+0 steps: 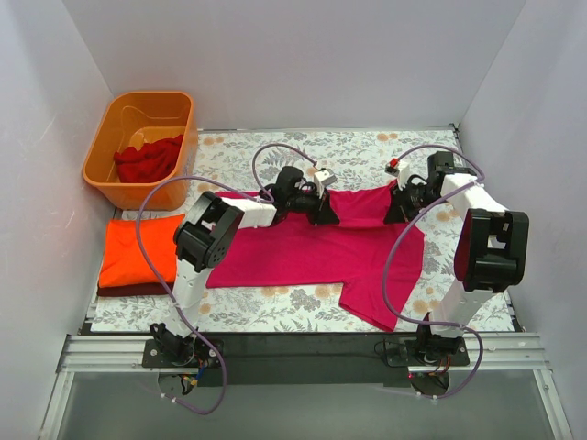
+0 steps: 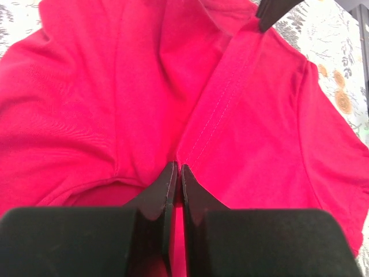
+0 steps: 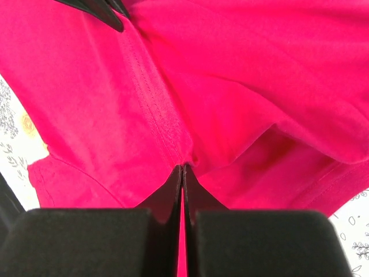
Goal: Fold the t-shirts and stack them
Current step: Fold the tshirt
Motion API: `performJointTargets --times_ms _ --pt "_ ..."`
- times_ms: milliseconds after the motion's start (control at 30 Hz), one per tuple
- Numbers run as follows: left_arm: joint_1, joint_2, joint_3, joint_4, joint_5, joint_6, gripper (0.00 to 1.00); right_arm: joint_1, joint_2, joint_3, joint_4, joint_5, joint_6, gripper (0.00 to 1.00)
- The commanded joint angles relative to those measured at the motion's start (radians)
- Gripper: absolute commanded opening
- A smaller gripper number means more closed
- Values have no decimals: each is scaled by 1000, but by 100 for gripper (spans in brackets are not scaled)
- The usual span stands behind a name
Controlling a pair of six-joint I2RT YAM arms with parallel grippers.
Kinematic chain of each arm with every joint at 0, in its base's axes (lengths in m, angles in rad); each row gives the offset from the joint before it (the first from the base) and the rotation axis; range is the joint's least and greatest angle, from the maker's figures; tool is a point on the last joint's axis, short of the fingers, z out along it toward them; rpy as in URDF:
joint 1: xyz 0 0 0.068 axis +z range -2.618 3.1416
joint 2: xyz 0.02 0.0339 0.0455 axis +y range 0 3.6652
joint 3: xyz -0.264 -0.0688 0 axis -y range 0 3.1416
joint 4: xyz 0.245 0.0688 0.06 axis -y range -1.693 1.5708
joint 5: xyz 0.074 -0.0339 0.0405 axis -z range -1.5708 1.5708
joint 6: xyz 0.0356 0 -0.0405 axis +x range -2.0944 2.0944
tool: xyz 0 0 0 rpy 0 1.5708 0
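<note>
Top external view shows me the magenta-pink t-shirt (image 1: 303, 252) spread flat over the flowered table (image 1: 275, 151), with one sleeve pointing to the near edge. In the left wrist view I see the left gripper (image 2: 177, 168) clenched on the hem of the folded-in far sleeve of this shirt. The right gripper (image 3: 183, 167) pinches the same hem, more to the right. At the left of the table a folded orange t-shirt (image 1: 138, 247) lies on a dark maroon t-shirt (image 1: 124, 290). A red t-shirt (image 1: 147, 163) sits crumpled inside the orange tub (image 1: 96, 160).
</note>
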Motion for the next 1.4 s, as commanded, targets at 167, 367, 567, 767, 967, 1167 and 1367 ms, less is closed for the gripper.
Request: performJointTargets --times_ms 167,367,567,767,967,1167,1367 --pt "-22 -106 -11 -21 4 35 13 -6 -50 -10 -64 59 -78 1" --pt "-19 -133 -8 -56 18 55 24 -14 -26 77 -194 39 -162 33" --pt "53 -228 -15 -91 18 -19 23 -92 90 294 -191 -57 22 36" --pt "149 -333 -37 -240 -57 7 29 -98 273 522 -131 21 238 40" --pt "281 -360 6 -458 -168 20 34 -98 393 607 -91 85 304 56" --pt "389 -376 -3 -601 -260 27 36 -98 470 631 -62 73 361 56" --pt "450 -353 -12 -697 -343 55 37 -98 514 633 -28 53 378 45"
